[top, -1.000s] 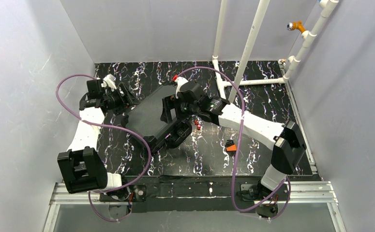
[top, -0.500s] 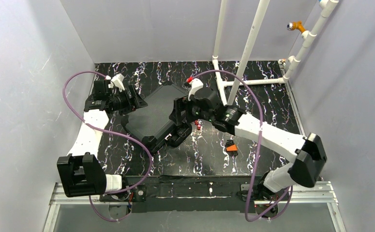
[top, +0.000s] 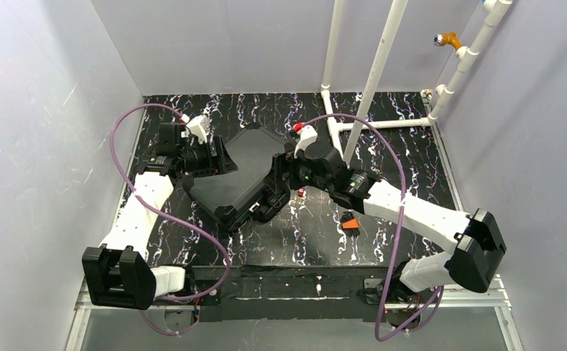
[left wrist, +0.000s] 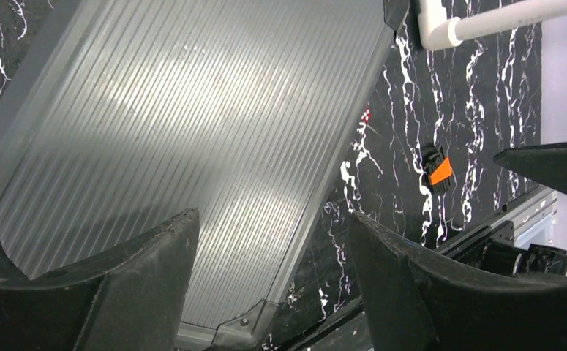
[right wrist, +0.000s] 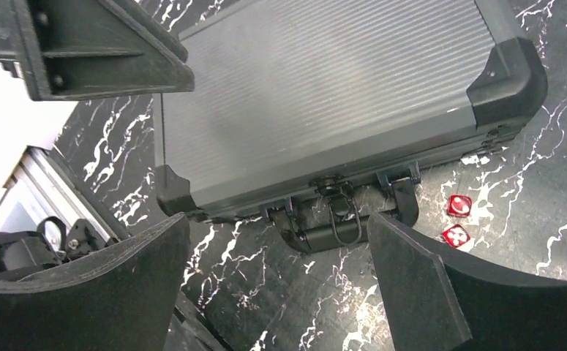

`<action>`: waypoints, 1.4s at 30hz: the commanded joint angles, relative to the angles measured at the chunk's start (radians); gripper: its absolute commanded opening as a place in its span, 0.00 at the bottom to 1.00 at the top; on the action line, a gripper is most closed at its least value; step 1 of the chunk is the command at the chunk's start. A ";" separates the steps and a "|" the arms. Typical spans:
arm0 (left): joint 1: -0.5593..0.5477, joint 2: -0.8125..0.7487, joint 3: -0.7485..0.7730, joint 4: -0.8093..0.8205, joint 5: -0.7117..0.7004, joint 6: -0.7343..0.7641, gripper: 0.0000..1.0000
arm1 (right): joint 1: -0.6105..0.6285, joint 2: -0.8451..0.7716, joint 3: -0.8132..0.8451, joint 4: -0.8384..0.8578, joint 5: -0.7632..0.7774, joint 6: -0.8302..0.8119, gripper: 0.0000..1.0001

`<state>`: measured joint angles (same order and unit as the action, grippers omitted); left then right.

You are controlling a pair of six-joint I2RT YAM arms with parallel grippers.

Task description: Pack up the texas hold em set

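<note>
Case (right wrist: 324, 88), ribbed grey with black corners, lay shut on the counter (right wrist: 558, 146); left hand (left wrist: 273, 219) and right hand (right wrist: 274, 219) both gaped, holding nothing.

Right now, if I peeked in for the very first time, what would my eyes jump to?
The big dark ribbed case lies shut on the left half of the black marbled table. The left arm and right arm lean over it from either side, jaws open and empty. Two little red dice sit on the table beside the case's handle, and a small orange-and-black object lies nearer the front edge.
</note>
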<state>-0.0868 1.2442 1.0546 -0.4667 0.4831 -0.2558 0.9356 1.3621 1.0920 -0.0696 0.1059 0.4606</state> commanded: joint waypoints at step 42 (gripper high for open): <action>-0.314 0.087 -0.018 -0.280 -0.286 0.083 0.42 | -0.001 -0.067 -0.243 -0.058 -0.002 0.029 0.98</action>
<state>-0.3931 1.3376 1.0454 -0.6575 0.2039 -0.1722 0.9356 1.3025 0.8543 -0.1555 0.1139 0.4721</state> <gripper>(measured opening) 0.421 0.983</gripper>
